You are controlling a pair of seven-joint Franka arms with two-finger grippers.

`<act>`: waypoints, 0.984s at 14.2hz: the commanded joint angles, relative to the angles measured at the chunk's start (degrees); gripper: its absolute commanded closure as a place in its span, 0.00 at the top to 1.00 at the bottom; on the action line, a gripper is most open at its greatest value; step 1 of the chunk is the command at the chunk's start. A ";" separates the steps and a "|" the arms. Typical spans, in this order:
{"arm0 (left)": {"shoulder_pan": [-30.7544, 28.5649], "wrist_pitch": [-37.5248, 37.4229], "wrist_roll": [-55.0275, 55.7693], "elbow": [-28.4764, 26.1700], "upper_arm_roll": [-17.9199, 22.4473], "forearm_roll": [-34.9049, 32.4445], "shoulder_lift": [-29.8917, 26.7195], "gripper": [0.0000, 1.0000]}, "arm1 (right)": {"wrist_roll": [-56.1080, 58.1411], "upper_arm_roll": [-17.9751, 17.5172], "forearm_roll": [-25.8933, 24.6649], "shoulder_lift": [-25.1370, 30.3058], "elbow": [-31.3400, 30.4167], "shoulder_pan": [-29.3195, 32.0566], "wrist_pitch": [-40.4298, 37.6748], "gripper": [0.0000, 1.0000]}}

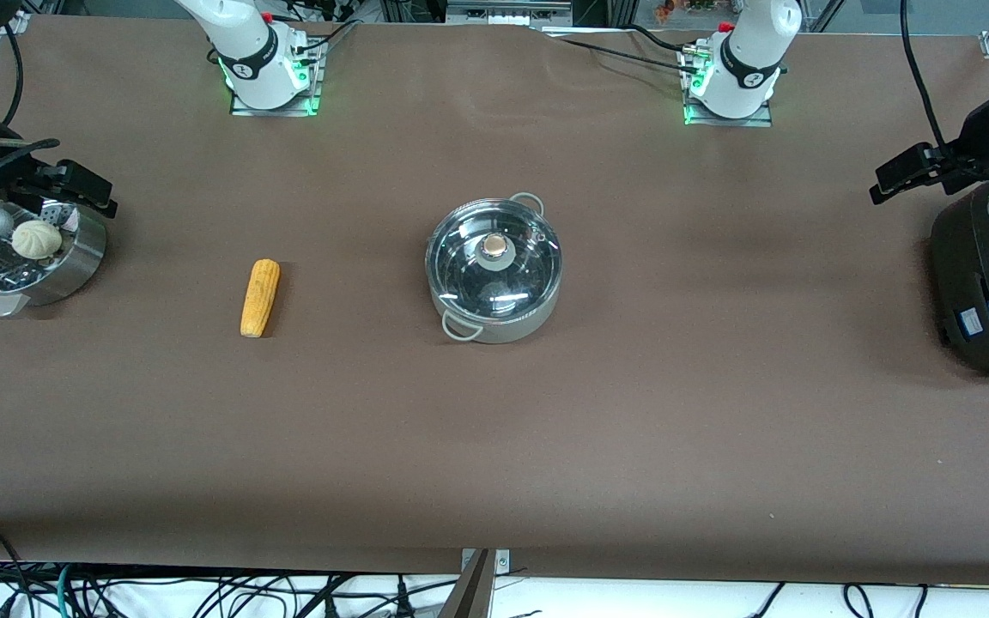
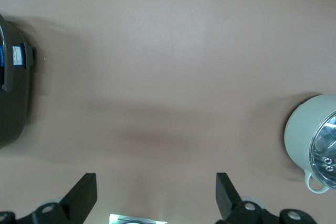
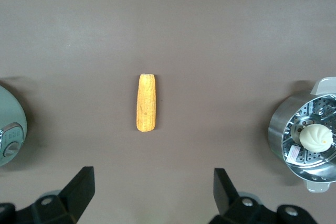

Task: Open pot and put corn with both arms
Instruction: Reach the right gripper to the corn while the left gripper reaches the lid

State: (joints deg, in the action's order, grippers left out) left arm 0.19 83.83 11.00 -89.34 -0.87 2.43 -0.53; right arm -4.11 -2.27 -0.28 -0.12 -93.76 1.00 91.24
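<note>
front view shows the pot (image 1: 494,273) mid-table with its glass lid (image 1: 494,258) on, and the corn (image 1: 259,297) lying toward the right arm's end. the left gripper (image 2: 156,199) hangs over bare table, fingers wide apart, empty. the right gripper (image 3: 154,195) hangs near the corn, likewise spread and empty.

One pot (image 1: 494,273), one corn (image 1: 260,298), one steamer basket (image 1: 65,266), one bun (image 1: 36,239), one rice cooker (image 1: 988,283).

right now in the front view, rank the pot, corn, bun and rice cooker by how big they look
1. pot and rice cooker: unsure, since the cooker is cut off by the picture's edge
2. corn
3. bun
</note>
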 commanded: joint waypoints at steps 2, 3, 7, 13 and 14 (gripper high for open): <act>-0.27 0.46 -0.45 0.66 -0.01 1.08 0.26 1.00 | -0.19 -0.10 -0.86 -1.19 0.33 -1.43 -0.27 1.00; -0.27 0.98 -0.54 0.14 -0.01 1.09 0.44 1.00 | -0.19 -0.10 -0.95 -2.59 -0.02 -1.88 -0.28 1.00; -0.63 4.23 -1.07 -0.31 -0.36 1.61 0.18 1.00 | -0.98 -0.10 -0.95 -7.78 -1.34 -4.60 -0.55 1.00; 0.08 4.85 3.47 -0.66 -4.46 2.14 1.75 1.00 | -7.91 -0.10 -1.65 -8.93 -22.22 -5.13 26.57 1.00; 0.34 5.02 9.50 -0.57 -7.36 2.23 3.32 1.00 | -11.23 -0.10 -1.92 -9.54 -25.56 -5.91 31.58 1.00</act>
State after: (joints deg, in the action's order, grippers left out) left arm 0.12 87.88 13.50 -90.19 -3.66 3.75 0.47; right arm -10.40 -2.29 -0.77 -11.04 -112.02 -3.94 114.94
